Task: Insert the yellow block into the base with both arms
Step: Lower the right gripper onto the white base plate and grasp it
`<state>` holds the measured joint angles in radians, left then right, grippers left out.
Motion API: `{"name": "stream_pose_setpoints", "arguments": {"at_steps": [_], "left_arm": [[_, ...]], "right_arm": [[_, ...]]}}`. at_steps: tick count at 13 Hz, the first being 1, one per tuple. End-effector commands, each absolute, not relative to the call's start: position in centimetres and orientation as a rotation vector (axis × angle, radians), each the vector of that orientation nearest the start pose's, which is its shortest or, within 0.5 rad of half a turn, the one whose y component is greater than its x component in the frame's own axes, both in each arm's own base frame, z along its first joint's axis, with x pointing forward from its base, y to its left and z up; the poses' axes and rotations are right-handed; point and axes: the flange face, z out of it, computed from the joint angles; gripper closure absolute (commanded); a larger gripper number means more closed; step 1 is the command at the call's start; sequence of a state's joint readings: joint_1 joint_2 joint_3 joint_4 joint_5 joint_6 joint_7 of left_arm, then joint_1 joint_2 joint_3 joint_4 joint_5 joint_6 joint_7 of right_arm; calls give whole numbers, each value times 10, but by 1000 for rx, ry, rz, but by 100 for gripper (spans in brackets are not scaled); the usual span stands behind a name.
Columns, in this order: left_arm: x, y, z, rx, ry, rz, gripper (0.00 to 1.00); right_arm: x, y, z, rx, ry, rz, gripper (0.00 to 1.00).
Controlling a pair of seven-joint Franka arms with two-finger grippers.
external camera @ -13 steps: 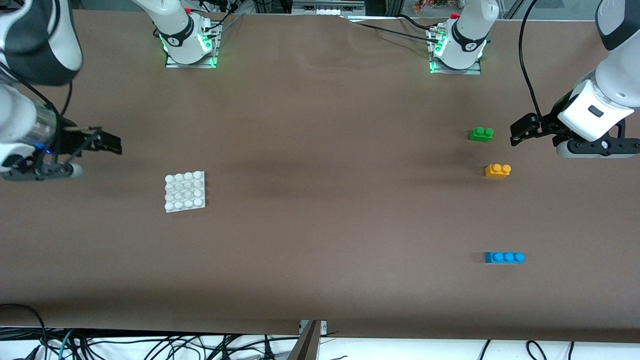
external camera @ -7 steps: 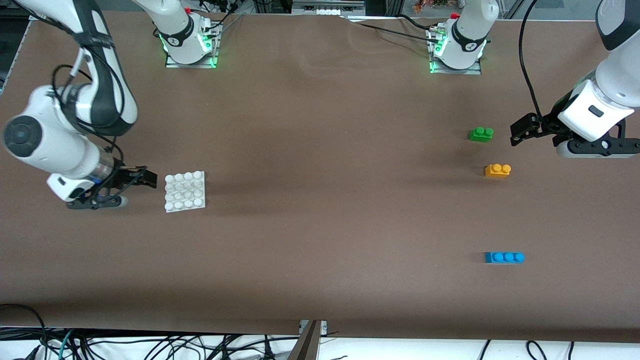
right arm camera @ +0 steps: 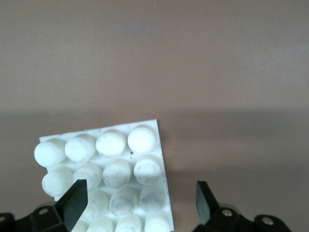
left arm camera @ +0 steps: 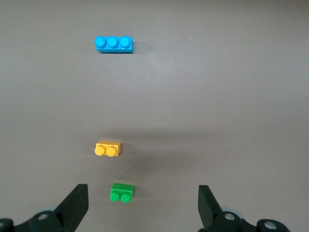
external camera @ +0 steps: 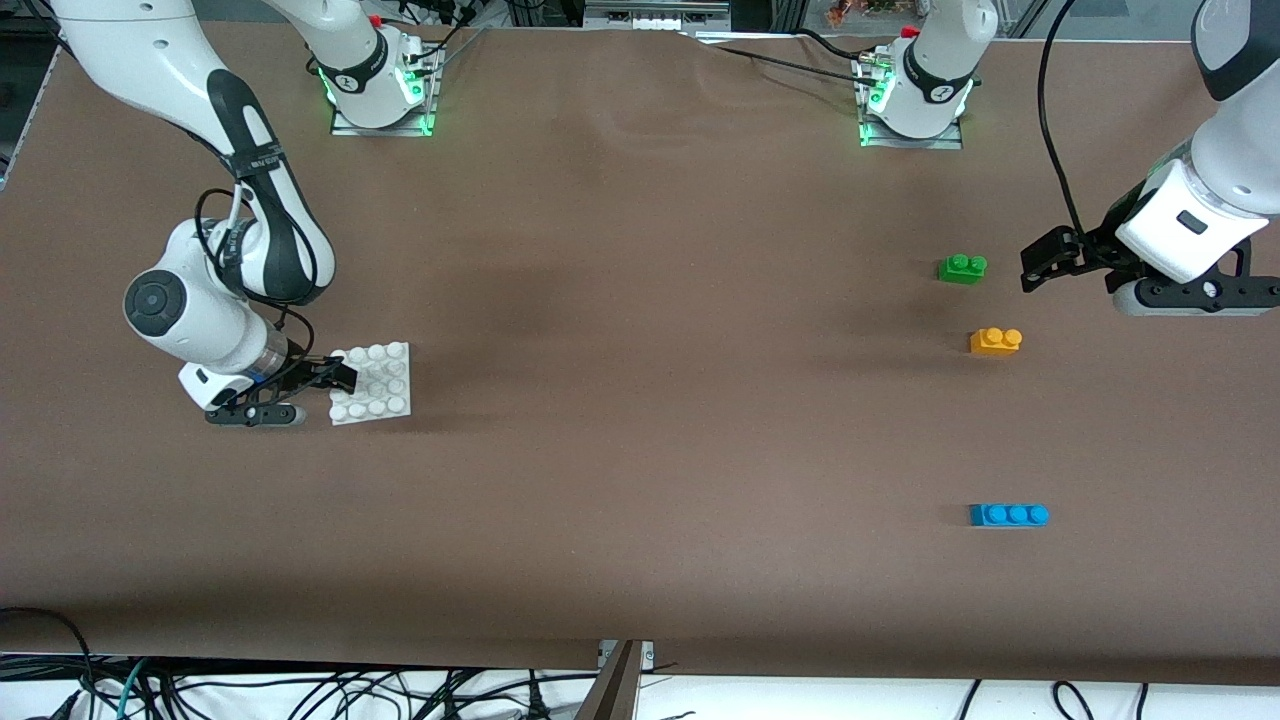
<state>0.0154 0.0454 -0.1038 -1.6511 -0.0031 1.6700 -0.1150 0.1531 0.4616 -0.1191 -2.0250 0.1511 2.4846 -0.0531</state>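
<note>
Base (external camera: 372,383) flat near right arm's end of table. Right gripper (external camera: 338,377) low over base edge, fingers spread wide, likely to steady it. Left gripper (external camera: 1040,262) wide, empty, beside green brick (external camera: 962,267). Yellow block (external camera: 995,341) untouched nearby.

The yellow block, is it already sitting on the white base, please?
No, the yellow block lies on the table between two other bricks, apart from the base.

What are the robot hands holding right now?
Nothing. The right tool is open at the edge of the white base, not gripping it. The left tool is open beside the green brick; the yellow block lies untouched.
</note>
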Motion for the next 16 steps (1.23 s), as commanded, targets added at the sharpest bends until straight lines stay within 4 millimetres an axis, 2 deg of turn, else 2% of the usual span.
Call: {"name": "stream_pose_setpoints", "arguments": {"at_steps": [1,7,16], "left_arm": [[568,-49,576,-3157,-61,44,0],[568,-49,576,-3157,-61,44,0],[568,-49,575,-3157,-58,49,0]], "right_arm": [[596,23,213,-3074,85,-20,1],[589,21,193,-3084,85,-16,1],[585,24,180,-3075,99,-11,1]]}}
